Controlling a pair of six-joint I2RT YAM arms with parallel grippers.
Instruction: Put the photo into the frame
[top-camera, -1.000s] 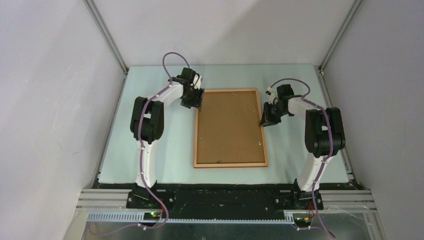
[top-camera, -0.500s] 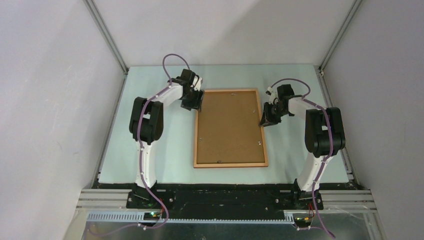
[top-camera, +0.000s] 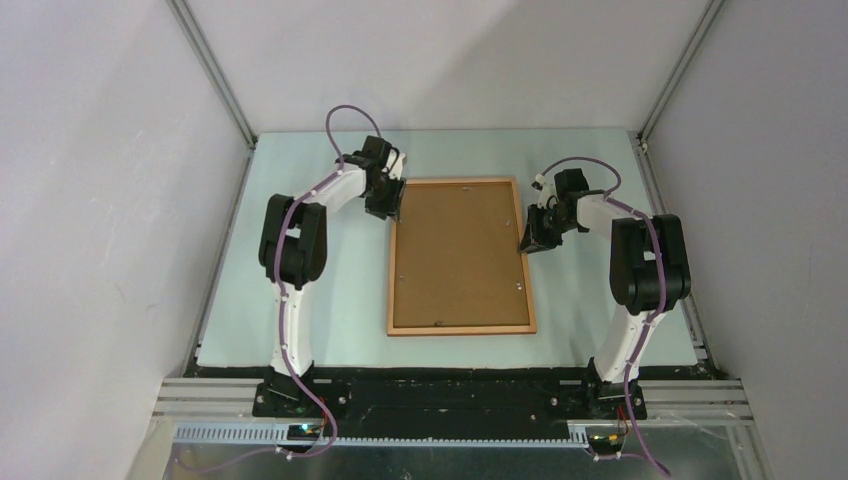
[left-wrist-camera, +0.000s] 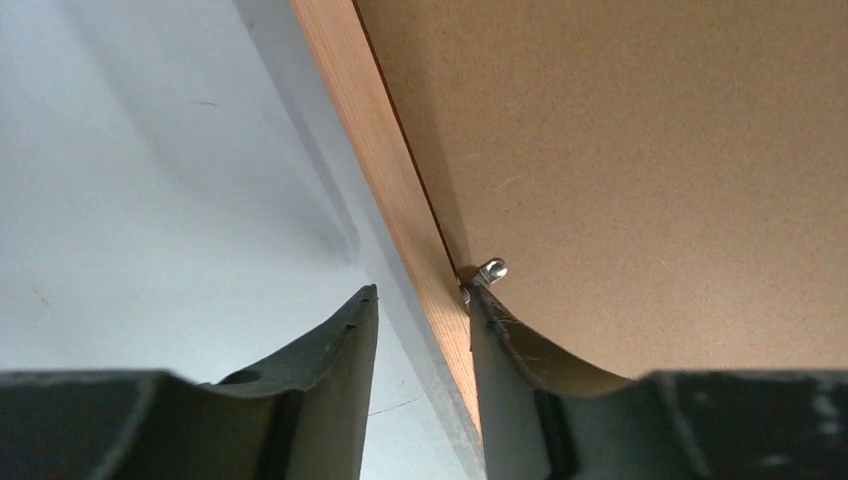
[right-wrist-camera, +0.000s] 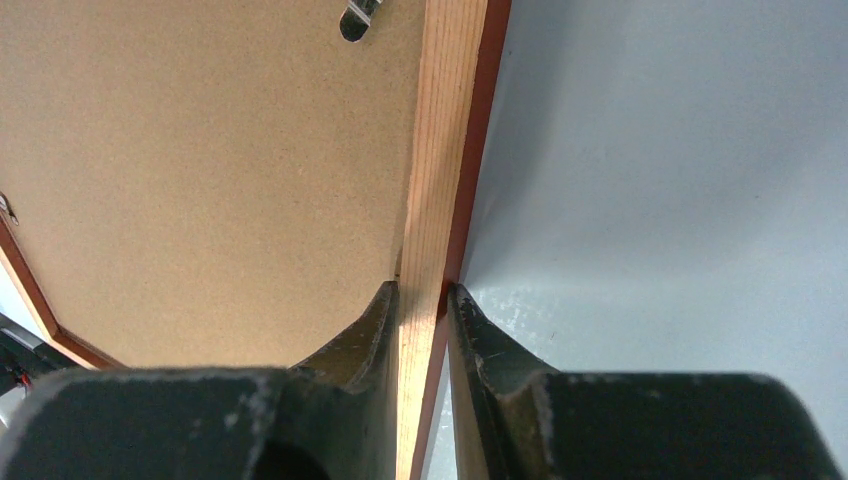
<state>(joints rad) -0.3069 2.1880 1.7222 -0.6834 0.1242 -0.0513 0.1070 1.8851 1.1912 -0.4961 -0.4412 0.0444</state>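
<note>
The frame lies flat on the table, back side up. Its near end is close to the arms. A brown board fills the whole inside of it. I cannot see the photo anywhere. It may be under the board, but I cannot tell.

A bit farther out, the right gripper pinches the right side of the frame. One finger is on the board side and one is on the table side. Both touch the wood.

Farther again, by the far left corner, the left gripper stands over the left side of the frame. Its fingers are apart. One finger touches the wood next to a small metal tab. The other finger has a bit of bare table between it and the wood, so this gripper holds nothing.

What could go wrong? If the left fingers squeeze here, the inside finger could push the tab and bend it. If only the right gripper lifts, the thin frame could tip or slip out, and the board could fall loose.
</note>
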